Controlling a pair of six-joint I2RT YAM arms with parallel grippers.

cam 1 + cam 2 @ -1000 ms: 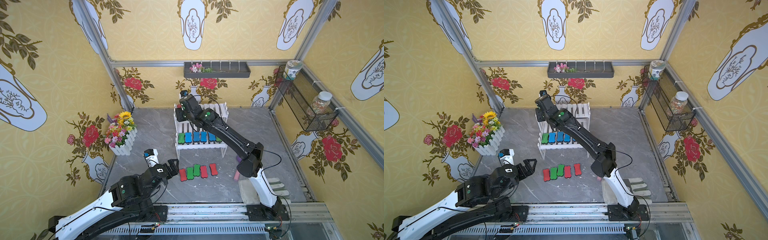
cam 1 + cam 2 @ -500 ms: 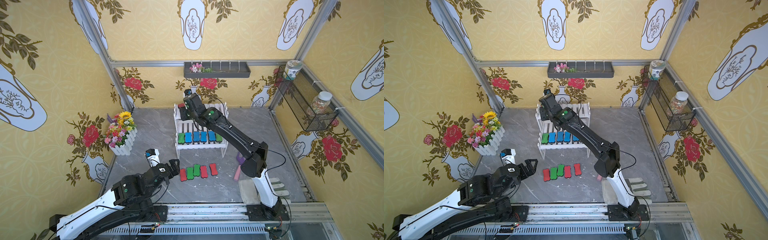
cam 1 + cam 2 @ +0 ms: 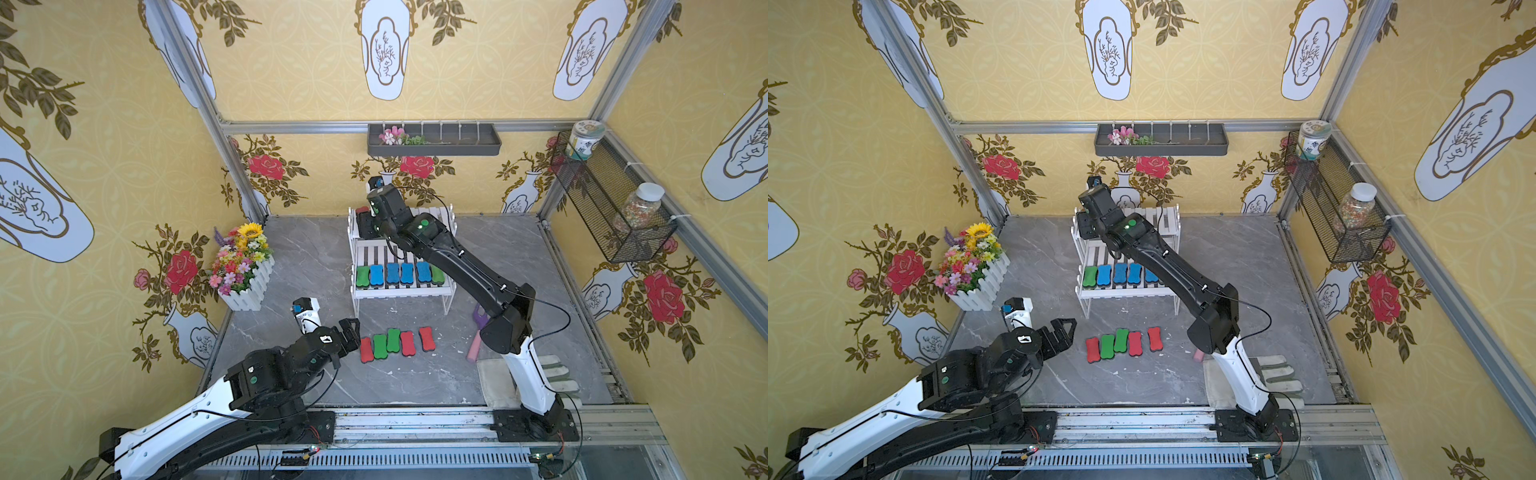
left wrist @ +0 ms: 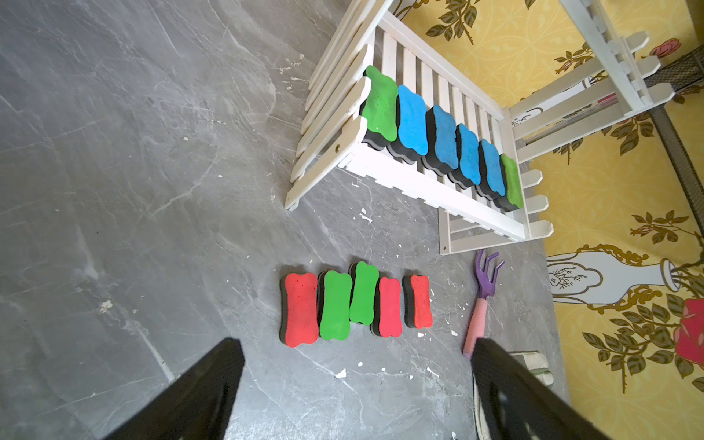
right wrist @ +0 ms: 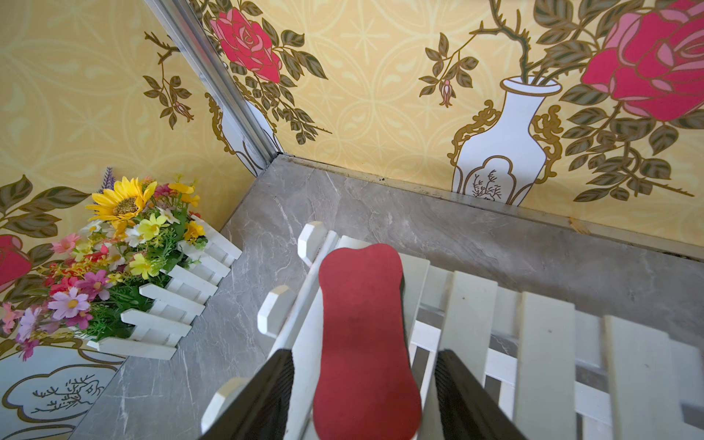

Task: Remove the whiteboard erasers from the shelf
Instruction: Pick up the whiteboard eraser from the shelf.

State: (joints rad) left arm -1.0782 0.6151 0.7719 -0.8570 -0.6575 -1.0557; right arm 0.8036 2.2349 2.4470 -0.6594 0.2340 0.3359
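Best look comes from the right wrist view: one red eraser (image 5: 365, 324) flat on the slats at the far left end of the shelf (image 5: 548, 343), top tier, red face up, long axis running near to far in line with the slats. Right gripper (image 5: 364, 354) straddling it, one finger along each long side, a strip of white slat showing either side, so jaws apart and not clamped. In a top view, just a red sliver (image 3: 360, 211) peeking out beside the black wrist. Flower box (image 5: 179, 285) off to the left on the table (image 5: 343, 198). Over to the left wrist view for what the arm covers from above: all six erasers (image 4: 438, 141) on the lower tier, green, four blue, green from left to right, packed flank to flank, long axes near to far; in both top views, the rightmost green partly under the right arm. Nearer, on the grey table, five more erasers (image 4: 356, 304) in a row, red, green, green, red, red, long axes likewise near to far, the middle green nudged a touch farther. Garden fork (image 4: 482, 301) just right of that row, tines toward the shelf. Left gripper (image 4: 356, 343) spread wide and empty, hanging just left of the row in both top views.
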